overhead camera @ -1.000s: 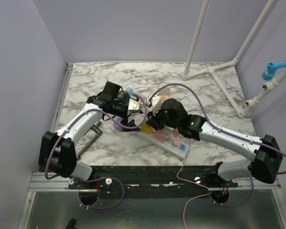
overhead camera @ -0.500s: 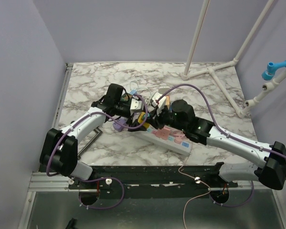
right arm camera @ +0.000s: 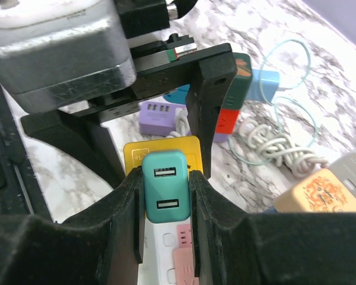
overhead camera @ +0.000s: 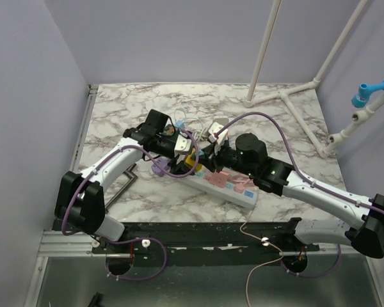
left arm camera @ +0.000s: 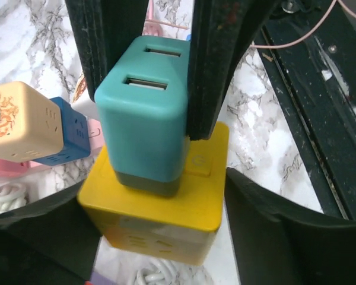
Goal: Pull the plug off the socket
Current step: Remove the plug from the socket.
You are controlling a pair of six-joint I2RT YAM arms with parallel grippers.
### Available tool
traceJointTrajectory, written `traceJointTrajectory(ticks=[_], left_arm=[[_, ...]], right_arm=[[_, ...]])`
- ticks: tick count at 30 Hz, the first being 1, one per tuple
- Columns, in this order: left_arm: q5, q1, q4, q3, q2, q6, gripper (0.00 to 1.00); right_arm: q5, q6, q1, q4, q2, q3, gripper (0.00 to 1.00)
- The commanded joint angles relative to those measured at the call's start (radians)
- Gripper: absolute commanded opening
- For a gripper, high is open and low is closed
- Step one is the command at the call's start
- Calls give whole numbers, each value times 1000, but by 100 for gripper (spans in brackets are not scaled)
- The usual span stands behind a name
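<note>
A teal USB plug (left arm camera: 145,113) sits plugged into the top of a yellow socket cube (left arm camera: 166,219). My right gripper (right arm camera: 165,178) is shut on the teal plug (right arm camera: 165,193), one finger (left arm camera: 107,35) on each side of it. My left gripper (left arm camera: 160,190) is closing on the yellow cube (right arm camera: 136,154), its fingers flanking the cube from below. In the top view the two grippers meet at the yellow cube (overhead camera: 191,160) near the table's middle, the left gripper (overhead camera: 181,152) to its left and the right gripper (overhead camera: 203,157) to its right.
A white power strip (overhead camera: 227,182) with pink plugs lies just right of the cube. A purple cube (right arm camera: 157,113), a cream cube (right arm camera: 320,190) with a blue adaptor and coiled white cable (right arm camera: 279,148) lie behind. A white pipe frame (overhead camera: 288,96) stands at the back right.
The right arm has risen, its gripper still shut on the teal plug. The left gripper has shifted slightly right.
</note>
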Motion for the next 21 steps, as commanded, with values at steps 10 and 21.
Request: traceJointTrajectory(ticks=[10, 21], left_arm=[[-16, -3, -179, -16, -298, 20, 32], [-247, 6, -257, 30, -341, -153, 0]], right_arm=[[-140, 15, 10, 47, -33, 55, 1], [-91, -94, 20, -8, -97, 113, 1]])
